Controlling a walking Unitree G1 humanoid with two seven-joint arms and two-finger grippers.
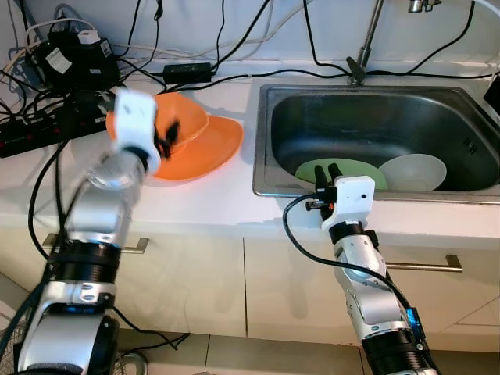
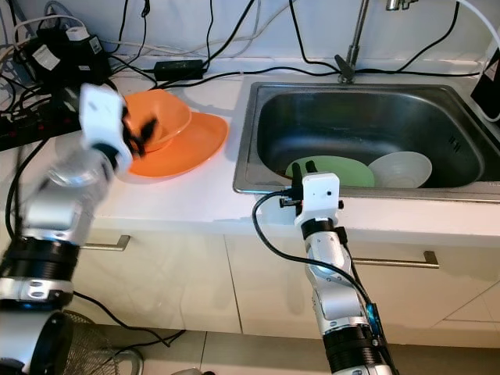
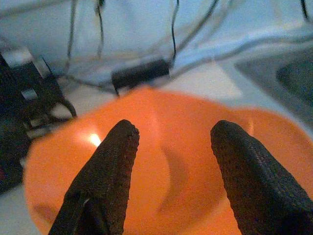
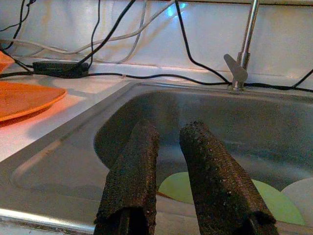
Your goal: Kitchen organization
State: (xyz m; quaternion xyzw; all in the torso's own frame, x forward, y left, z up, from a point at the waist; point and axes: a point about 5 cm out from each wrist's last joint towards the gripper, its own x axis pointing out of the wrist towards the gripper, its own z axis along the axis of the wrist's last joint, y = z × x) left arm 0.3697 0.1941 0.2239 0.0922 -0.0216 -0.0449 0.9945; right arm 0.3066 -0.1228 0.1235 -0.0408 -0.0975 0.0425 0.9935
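Left gripper (image 1: 166, 138) jaws open over orange bowl (image 1: 183, 121); right gripper (image 1: 327, 175) jaws slightly parted.

Orange bowl (image 1: 181, 123) nested on orange plate (image 1: 211, 152) on counter, green plate (image 1: 351, 169) and white bowl (image 1: 412, 172) in sink

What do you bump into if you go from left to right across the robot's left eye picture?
Tangle of black cables and power strips → left end effector over the orange bowl → orange plate → green plate in the sink → white bowl.
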